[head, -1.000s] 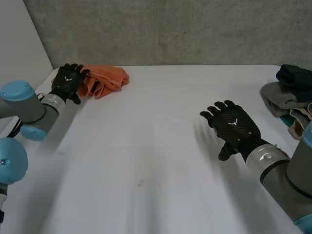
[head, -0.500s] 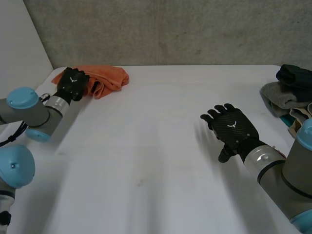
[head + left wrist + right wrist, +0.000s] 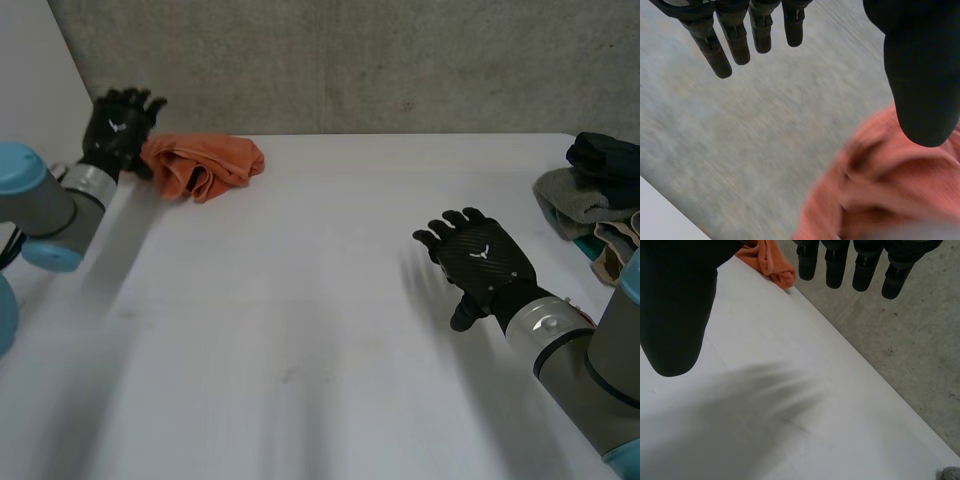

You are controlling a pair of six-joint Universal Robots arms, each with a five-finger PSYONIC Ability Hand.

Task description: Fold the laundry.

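Note:
An orange cloth (image 3: 205, 163) lies bunched at the table's far left corner; in the left wrist view the orange cloth (image 3: 890, 200) sits under the thumb. My left hand (image 3: 118, 128) hovers above and just left of it, open, fingers (image 3: 725, 40) straight, apart from the cloth. My right hand (image 3: 478, 258) hovers open over the right half of the white table (image 3: 300, 320), palm down, holding nothing; its fingers (image 3: 860, 270) are straight. The orange cloth (image 3: 771, 261) shows beyond those fingertips.
A pile of folded laundry (image 3: 595, 195), dark blue, grey and tan, sits at the table's right edge. A grey concrete wall (image 3: 350, 60) runs behind the table. A white panel (image 3: 40, 80) stands at the left.
My left hand has lifted off the orange cloth and moved up and left, fingers spread again. The cloth stays where it was. The right hand has hardly moved.

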